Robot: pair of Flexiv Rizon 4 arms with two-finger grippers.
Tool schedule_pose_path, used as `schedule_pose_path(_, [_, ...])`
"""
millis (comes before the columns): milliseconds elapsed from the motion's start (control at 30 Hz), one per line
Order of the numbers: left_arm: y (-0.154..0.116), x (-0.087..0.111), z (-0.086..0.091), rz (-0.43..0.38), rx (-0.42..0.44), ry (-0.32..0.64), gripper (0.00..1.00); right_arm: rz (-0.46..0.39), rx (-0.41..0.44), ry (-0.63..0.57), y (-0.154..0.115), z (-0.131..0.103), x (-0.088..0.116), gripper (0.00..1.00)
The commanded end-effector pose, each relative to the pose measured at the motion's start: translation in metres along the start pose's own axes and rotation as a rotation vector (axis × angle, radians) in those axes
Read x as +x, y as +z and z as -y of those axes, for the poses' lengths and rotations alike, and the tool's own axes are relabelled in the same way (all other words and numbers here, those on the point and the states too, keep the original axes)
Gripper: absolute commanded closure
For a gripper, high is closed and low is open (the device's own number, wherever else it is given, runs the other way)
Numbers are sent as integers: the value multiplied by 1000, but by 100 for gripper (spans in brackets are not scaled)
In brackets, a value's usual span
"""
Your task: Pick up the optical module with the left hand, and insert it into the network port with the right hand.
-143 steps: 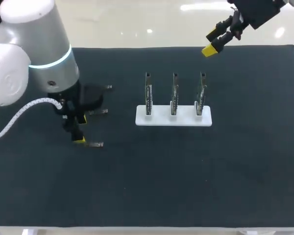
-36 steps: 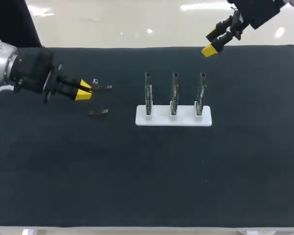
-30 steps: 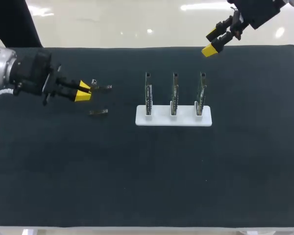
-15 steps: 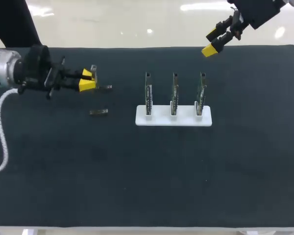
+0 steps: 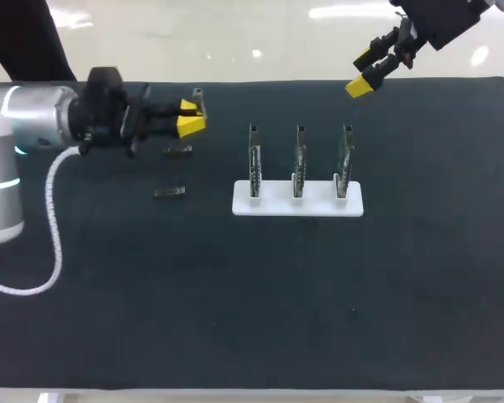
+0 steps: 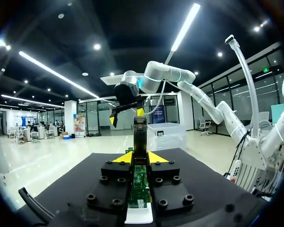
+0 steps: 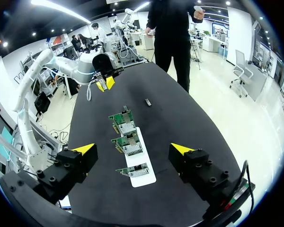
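My left gripper (image 5: 189, 119) hangs over the mat's far left part, shut on a slim dark optical module (image 5: 197, 94) that sticks out past its yellow tips. In the left wrist view the module (image 6: 140, 137) stands clamped between the gripper's (image 6: 140, 158) two tips. Three green network cards (image 5: 297, 161) stand upright in a white holder (image 5: 296, 201) at mid table. My right gripper (image 5: 365, 71) hovers wide open and empty above the far right edge; in its own view the cards (image 7: 128, 144) lie below and ahead of the gripper (image 7: 133, 149).
Two more optical modules lie on the black mat left of the holder, one (image 5: 177, 150) under my left gripper and one (image 5: 169, 192) nearer to me. The mat's front half holds nothing else.
My left arm has swung right and toward the far edge, carrying the module higher above the mat. The right arm has kept still.
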State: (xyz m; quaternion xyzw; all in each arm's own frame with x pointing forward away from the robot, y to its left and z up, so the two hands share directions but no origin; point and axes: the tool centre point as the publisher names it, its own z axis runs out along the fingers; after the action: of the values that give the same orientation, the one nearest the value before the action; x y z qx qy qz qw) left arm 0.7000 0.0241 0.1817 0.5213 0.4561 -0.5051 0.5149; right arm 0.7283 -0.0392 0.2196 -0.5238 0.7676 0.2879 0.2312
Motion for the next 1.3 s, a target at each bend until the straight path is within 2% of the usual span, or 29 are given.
schedule_pose_path(33, [11, -7, 4, -3, -20, 1, 100, 0, 1, 0, 0, 0, 0, 0])
schedule_pose_path(500, [51, -9, 11, -4, -16, 4, 100, 0, 1, 0, 0, 0, 0, 0])
schedule_pose_path(800, [59, -9, 13, -2, -29, 4, 100, 0, 1, 0, 0, 0, 0, 0])
schedule_pose_path(1300, [59, -9, 13, -2, -29, 4, 100, 0, 1, 0, 0, 0, 0, 0])
